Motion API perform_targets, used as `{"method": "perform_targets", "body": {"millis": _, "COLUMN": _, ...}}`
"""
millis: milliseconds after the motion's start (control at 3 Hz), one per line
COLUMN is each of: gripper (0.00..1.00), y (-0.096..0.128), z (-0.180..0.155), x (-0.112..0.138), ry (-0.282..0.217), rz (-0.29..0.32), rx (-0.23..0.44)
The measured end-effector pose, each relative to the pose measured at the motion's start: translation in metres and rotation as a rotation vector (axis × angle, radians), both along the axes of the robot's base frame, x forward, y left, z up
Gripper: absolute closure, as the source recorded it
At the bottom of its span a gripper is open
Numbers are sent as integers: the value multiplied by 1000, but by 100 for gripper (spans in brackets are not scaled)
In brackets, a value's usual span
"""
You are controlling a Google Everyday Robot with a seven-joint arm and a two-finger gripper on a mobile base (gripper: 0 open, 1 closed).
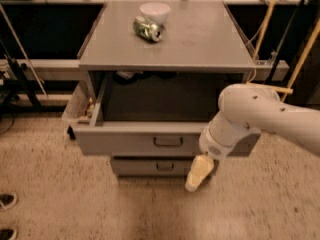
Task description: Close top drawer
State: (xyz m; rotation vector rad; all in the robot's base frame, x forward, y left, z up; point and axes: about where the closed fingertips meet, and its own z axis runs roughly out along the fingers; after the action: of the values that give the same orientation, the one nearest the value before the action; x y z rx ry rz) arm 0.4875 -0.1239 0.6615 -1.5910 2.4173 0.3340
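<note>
The top drawer (135, 140) is pulled out of the grey cabinet, and its dark inside shows from above. Its wide flat front has a small dark loop handle (167, 141) at centre. My gripper (198, 173) is a cream-coloured tip on the white arm (250, 116). It hangs just below the right part of the drawer front, in front of the lower drawer (150, 166). The arm covers the right end of the drawer front.
A white bowl (154, 10) and a green can (147, 28) lie on the cabinet top (200, 39). A clear bin (76, 106) hangs at the cabinet's left side. Shoes (6, 201) are on the speckled floor at far left. Dark shelving stands behind.
</note>
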Motion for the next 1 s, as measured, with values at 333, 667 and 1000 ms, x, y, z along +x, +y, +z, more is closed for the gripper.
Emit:
{"method": "perform_targets", "body": {"millis": 333, "gripper": 0, "y": -5, "z": -3, "x": 24, "ry": 11, "rz": -7, "rx": -21}}
{"method": "perform_targets", "body": {"millis": 667, "gripper": 0, "y": -10, "z": 3, "x": 64, "ry": 7, "rz": -15, "rx": -63}}
{"method": "perform_targets", "body": {"millis": 1000, "gripper": 0, "y": -8, "z": 12, "x": 96, "ry": -6, "rz": -19, "rx": -72}}
